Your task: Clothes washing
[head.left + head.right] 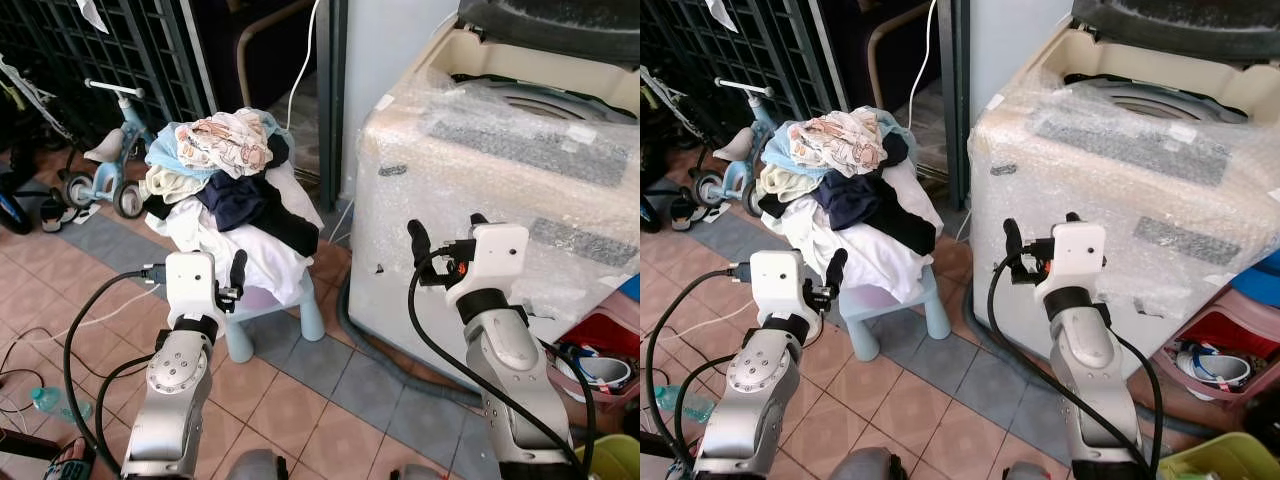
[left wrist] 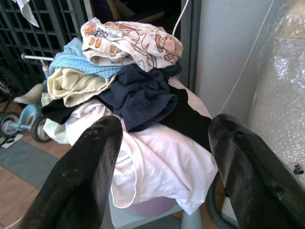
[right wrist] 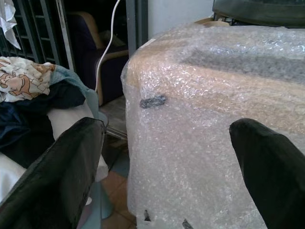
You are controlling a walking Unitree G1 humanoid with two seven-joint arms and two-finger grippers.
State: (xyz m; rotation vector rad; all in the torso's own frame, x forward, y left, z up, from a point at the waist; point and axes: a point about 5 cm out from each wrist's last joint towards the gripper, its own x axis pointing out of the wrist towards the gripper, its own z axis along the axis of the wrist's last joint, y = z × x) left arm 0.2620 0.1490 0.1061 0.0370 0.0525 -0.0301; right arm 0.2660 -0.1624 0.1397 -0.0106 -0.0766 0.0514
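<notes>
Left eye view looks down on a floor of pink and grey tiles (image 1: 300, 400), with a dark metal grille (image 1: 120, 50) at the back and a child's tricycle (image 1: 105, 165) parked before it. A pile of clothes (image 1: 225, 190) lies heaped on a small pale blue stool (image 1: 300, 315), with a printed garment (image 1: 228, 142) on top, a navy piece (image 1: 240, 200) under it and a white one (image 1: 245, 255) hanging over the edge. Just beside the stool stands a top-loading washing machine (image 1: 500, 190) wrapped in bubble plastic, its lid raised; a narrow strip of floor separates the 2. The left gripper (image 2: 162, 167) is spread wide and empty near the white cloth. The right gripper (image 3: 176, 162) is also wide apart, holding nothing, close to the machine's front corner. No writing is readable.
</notes>
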